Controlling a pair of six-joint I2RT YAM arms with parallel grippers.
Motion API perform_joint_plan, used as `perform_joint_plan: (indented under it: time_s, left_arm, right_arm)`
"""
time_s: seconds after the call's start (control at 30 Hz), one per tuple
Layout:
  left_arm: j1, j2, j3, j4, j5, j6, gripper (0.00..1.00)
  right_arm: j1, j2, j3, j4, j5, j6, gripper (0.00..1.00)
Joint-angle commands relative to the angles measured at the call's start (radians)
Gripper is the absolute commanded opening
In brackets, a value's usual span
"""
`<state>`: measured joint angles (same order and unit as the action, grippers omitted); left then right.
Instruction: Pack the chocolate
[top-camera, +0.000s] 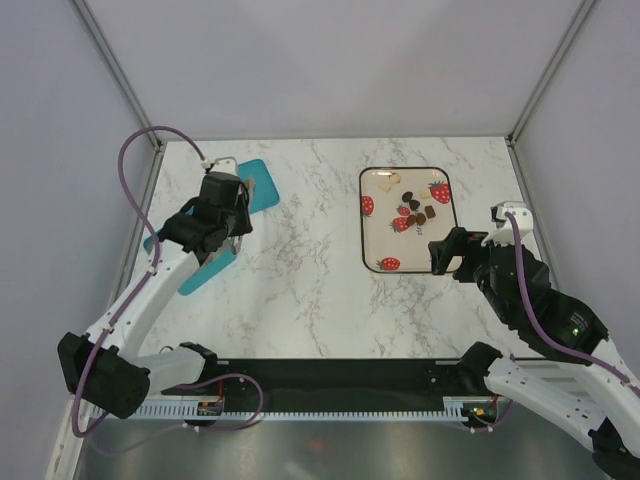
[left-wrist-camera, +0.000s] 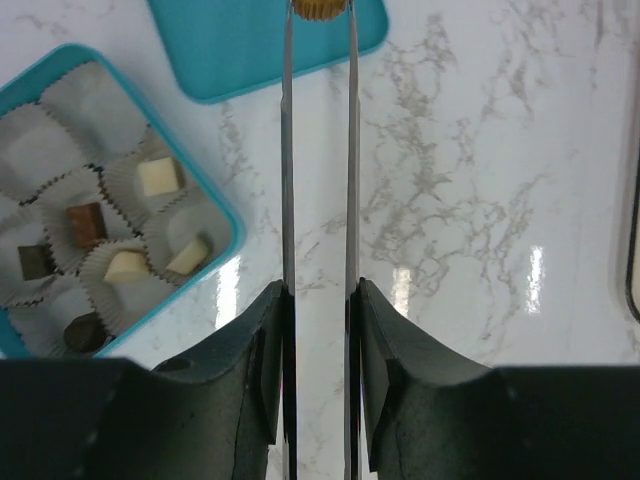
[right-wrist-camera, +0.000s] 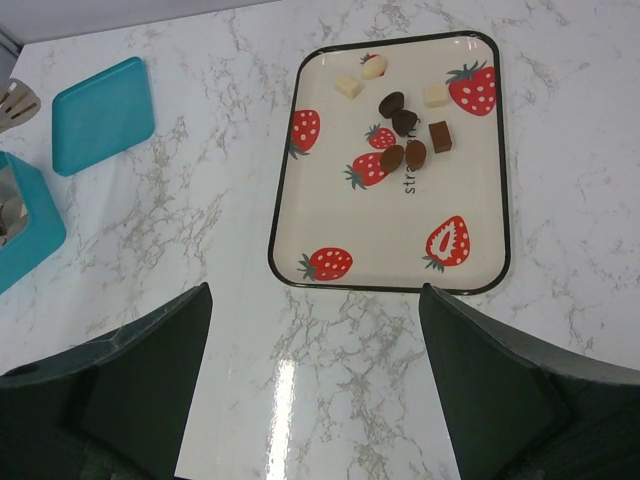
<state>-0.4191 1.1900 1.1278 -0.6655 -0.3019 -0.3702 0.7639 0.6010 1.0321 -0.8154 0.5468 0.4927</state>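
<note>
My left gripper (left-wrist-camera: 318, 292) is shut on a pair of silver tongs (left-wrist-camera: 286, 150), which reach forward over the marble. A tan chocolate (left-wrist-camera: 318, 8) is pinched at the tongs' tip, above the teal lid (left-wrist-camera: 260, 45). To the left, the teal box (left-wrist-camera: 215, 200) holds white, brown and dark pieces in paper cups (left-wrist-camera: 127, 265). Several more chocolates (right-wrist-camera: 405, 125) lie on the strawberry tray (right-wrist-camera: 385, 288). My right gripper (right-wrist-camera: 315, 300) hangs open just short of the tray's near edge, with nothing in it.
The top view shows the lid (top-camera: 258, 185) beside my left gripper (top-camera: 222, 205), and the box (top-camera: 205, 268) mostly hidden under that arm. The tray (top-camera: 372, 225) is right of centre, with my right gripper (top-camera: 445, 255) at its near right corner. Walls enclose the table.
</note>
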Motion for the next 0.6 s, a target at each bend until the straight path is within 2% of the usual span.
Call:
perform_joint_plan:
  time_s: [0.0,0.2,0.57]
  left_arm:
    - [0.095,-0.043,-0.023,-0.043,0.018,-0.003,0.38]
    - [0.273,-0.066,-0.074,-0.046,0.058,-0.024,0.38]
    - [0.350,-0.060,-0.123,-0.025,0.014,-0.056,0.40]
  right_arm:
    - [0.005,-0.012,-0.007,0.051,-0.021,-0.026,0.93]
    - [0.005,-0.015,-0.024,0.067,-0.021,-0.049,0.93]
    - [0.005,-0.043,-0.035,0.065,-0.005,-0.080,0.94]
